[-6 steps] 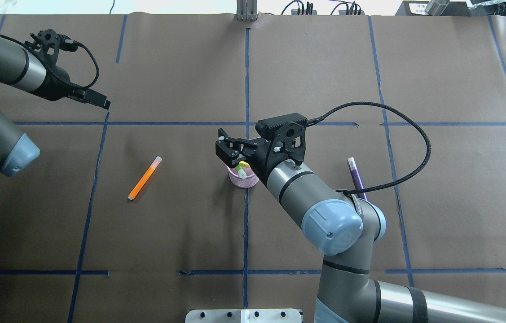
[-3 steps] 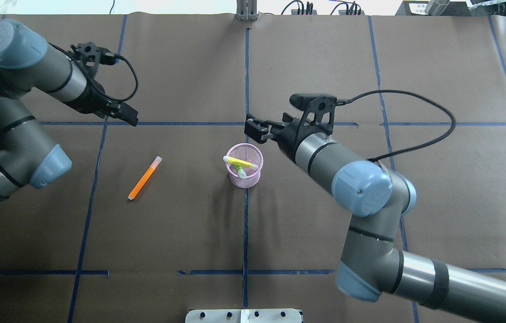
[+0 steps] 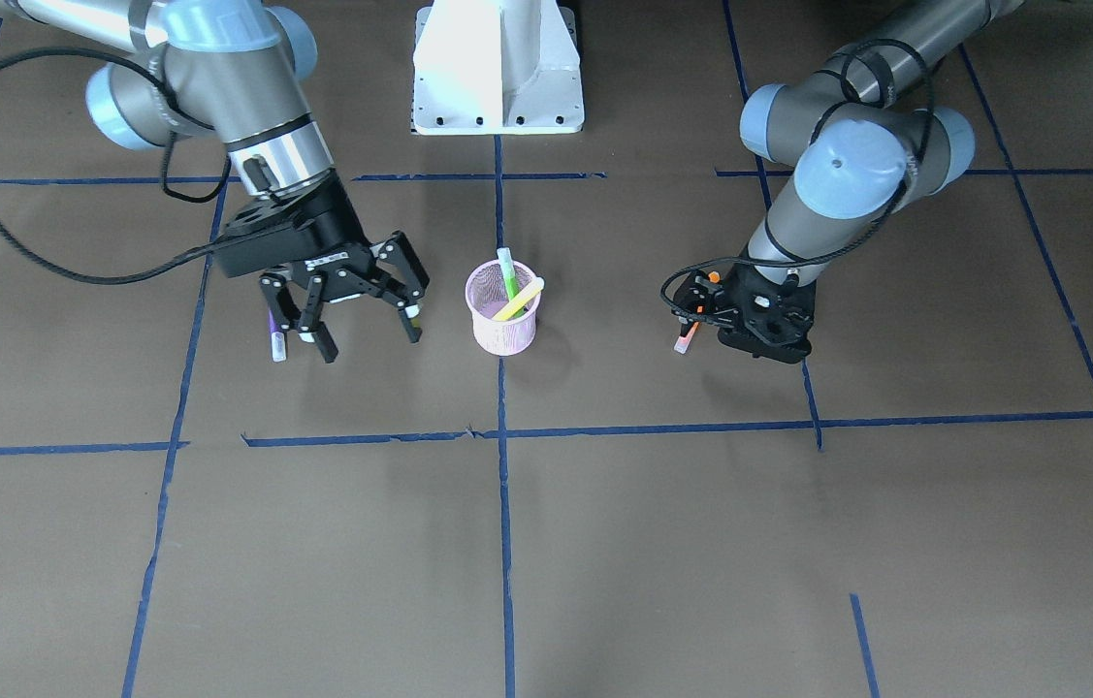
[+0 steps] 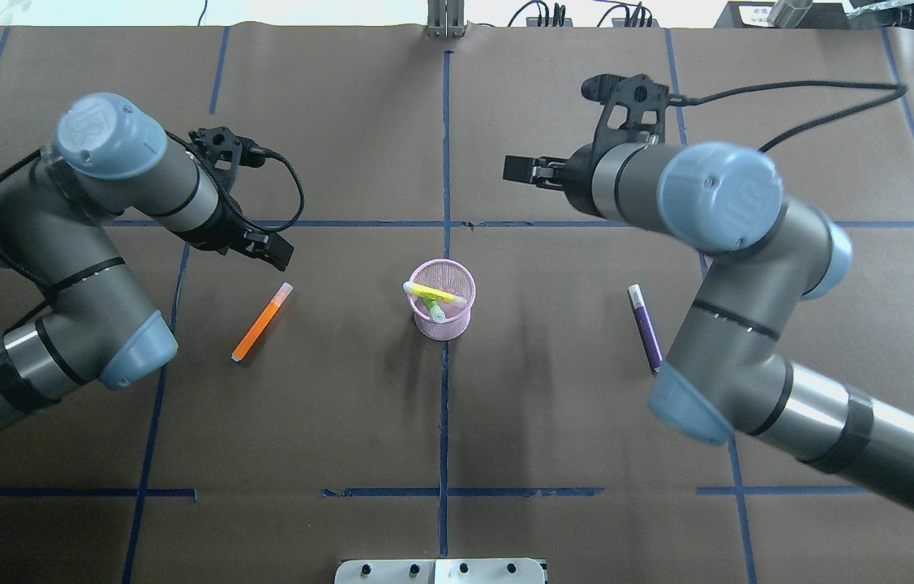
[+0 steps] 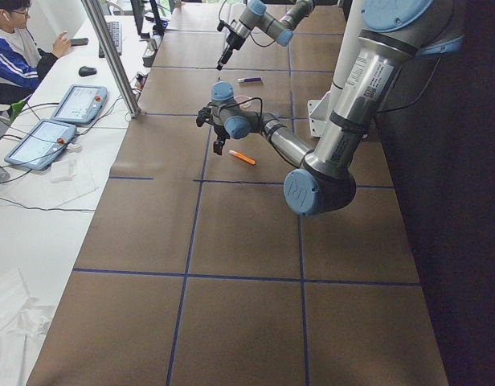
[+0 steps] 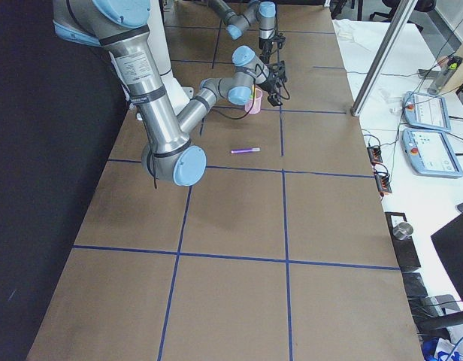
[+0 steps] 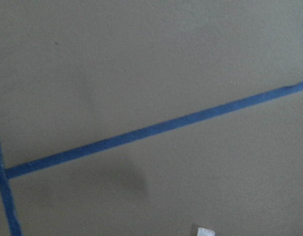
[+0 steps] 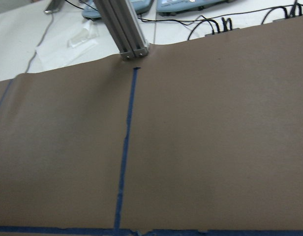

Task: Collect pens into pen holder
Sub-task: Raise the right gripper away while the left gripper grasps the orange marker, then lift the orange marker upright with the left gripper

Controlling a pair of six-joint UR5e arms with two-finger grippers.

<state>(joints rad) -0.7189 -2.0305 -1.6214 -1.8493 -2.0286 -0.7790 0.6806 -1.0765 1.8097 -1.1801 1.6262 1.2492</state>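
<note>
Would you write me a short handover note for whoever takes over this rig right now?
Right gripper: open, empty, raised clear of the pen holder.
Left gripper: above the orange pen's cap end, not holding it; open or shut unclear.
Done: yellow pen and green pen are in the holder.
Left: orange pen and purple pen lie flat on the table, on opposite sides of the holder.
</note>
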